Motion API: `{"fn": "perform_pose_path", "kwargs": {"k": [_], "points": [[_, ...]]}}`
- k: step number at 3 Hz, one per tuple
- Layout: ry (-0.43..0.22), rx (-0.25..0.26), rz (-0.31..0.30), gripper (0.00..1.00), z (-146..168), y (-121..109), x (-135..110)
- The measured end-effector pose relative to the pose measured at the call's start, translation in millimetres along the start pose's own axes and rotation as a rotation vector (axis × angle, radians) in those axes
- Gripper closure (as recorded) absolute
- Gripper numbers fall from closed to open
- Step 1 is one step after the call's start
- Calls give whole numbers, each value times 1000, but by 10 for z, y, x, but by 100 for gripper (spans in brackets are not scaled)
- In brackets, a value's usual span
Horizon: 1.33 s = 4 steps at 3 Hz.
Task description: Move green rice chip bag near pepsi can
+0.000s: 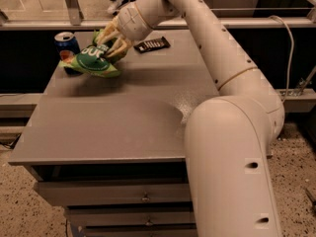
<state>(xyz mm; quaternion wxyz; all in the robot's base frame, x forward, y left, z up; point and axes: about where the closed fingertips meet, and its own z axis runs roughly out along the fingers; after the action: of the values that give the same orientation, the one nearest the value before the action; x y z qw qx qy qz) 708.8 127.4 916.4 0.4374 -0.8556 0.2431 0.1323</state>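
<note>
The green rice chip bag [92, 61] is crinkly bright green with a dark green circle and white lettering. It hangs tilted at the back left of the grey table [118, 117]. My gripper [111, 42] is opening at the bag's upper right edge, its pale fingers [117, 46] around the crumpled top. The pepsi can [66, 46] is blue with a silver top and stands upright at the table's back left corner, just left of and behind the bag. The bag's left end overlaps the can's lower part.
A small dark flat wrapper [152, 44] lies on the table behind and right of the gripper. My arm [222, 73] reaches in from the right over the table's right side. Drawers [118, 196] sit below the front edge. A rail [207, 23] runs behind the table.
</note>
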Motion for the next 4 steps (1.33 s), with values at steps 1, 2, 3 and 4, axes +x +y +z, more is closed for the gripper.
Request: {"fn": "perform_pose_path", "kwargs": {"k": [1, 2, 3, 4], "points": [[5, -5, -8, 37, 17, -23, 14], [9, -3, -16, 13, 40, -61, 22], [12, 6, -15, 0, 38, -96, 31], [24, 46, 17, 0, -142, -87, 34]]}}
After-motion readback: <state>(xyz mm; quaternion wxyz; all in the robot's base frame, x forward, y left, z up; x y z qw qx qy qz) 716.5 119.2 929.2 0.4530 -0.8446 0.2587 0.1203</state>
